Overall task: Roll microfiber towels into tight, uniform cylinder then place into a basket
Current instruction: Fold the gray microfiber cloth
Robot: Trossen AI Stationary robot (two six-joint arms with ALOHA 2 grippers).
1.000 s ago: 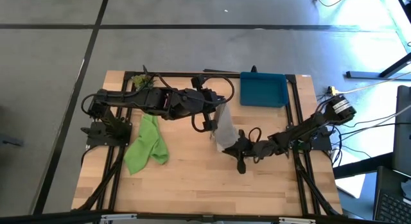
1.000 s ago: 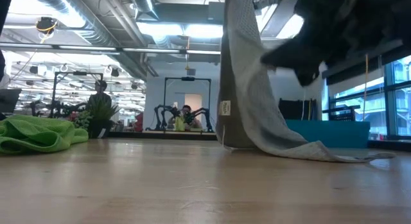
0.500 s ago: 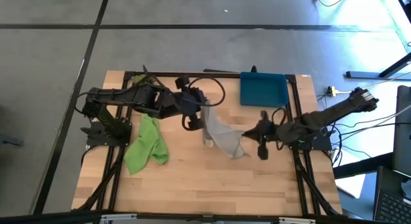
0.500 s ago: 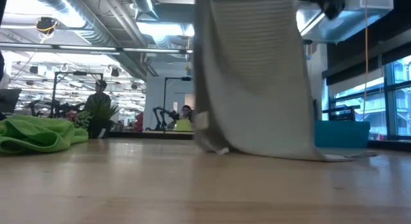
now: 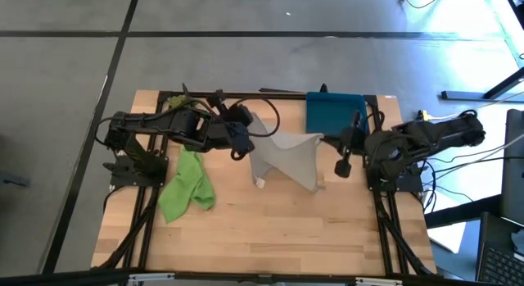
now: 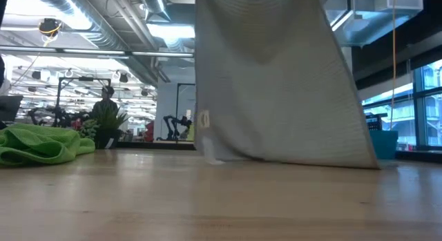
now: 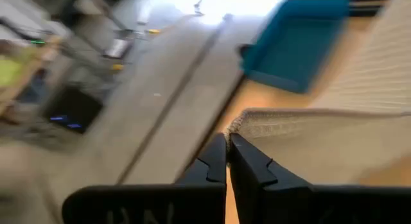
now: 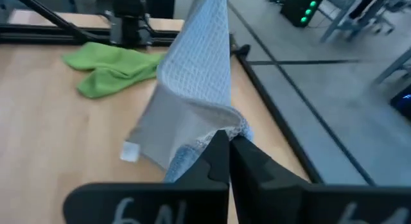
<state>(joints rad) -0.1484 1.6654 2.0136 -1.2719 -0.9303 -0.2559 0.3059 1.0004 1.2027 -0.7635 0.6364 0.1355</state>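
Left gripper point(image 5: 246, 130): pinched shut on one top corner of the grey towel point(image 5: 286, 157).
Right gripper point(image 5: 327, 138): clamped on the other corner.
Grey towel: hangs stretched between them, lower edge touching the table point(image 5: 270, 229) (white tag low).
Green towel point(image 5: 187, 186): crumpled at 9 o'clock.
Basket point(image 5: 334, 114): 1 o'clock.

No lettering, label or number can be read anywhere except on the grippers.

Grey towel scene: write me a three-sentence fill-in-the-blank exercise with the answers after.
1. Both grippers are shut on the ____ towel, stretching it between them.
2. The green towel lies crumpled below the ____ gripper.
3. Behind the right gripper sits the empty ____ basket.

Missing words: grey; left; blue
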